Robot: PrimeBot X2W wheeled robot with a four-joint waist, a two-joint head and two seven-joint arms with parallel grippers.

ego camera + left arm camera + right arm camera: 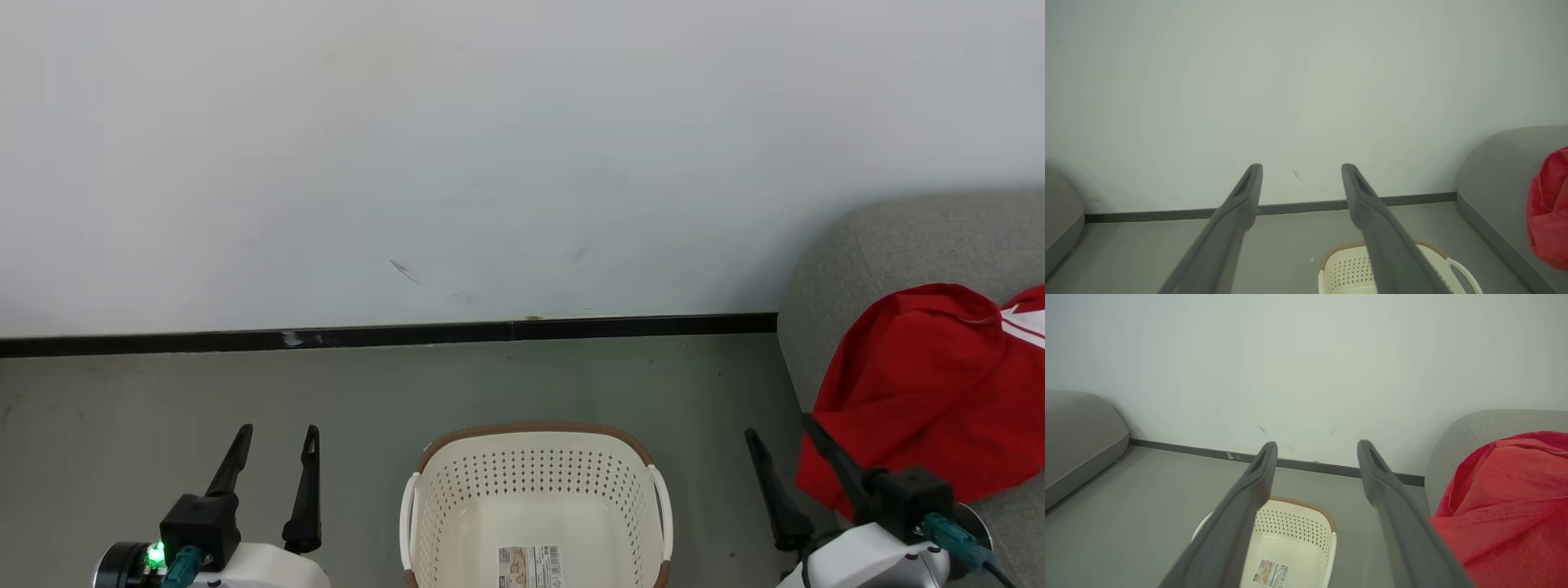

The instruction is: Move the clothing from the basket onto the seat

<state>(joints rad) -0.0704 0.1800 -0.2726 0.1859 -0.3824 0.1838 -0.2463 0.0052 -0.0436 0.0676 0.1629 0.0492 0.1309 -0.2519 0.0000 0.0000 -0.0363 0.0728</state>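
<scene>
We show the basket (535, 478), an oval tub of cream plastic pierced with rows of small holes, its rim banded in brown weave, a white loop handle on each side. It stands on the smooth grey floor (571, 380) with a paper label (531, 567) on its bare bottom; the lower edge of the head view cuts off its near end. The clothing (922, 384), a soft, creased heap of bright red fabric with white stripes at one edge, lies on the seat (890, 237), a grey woven-cloth cushion with a rounded corner, right of the basket and apart from it. Frame edges crop both heap and seat, so we cannot count the garments. The left tool (278, 430) and the right tool (778, 426) each carry two long, dark, tapering fingers held apart, one tool either side of the basket. One finger of the right tool overlaps the red heap; we cannot tell whether it touches. Behind runs a pale wall (490, 147) with a dark skirting strip (408, 333).
</scene>
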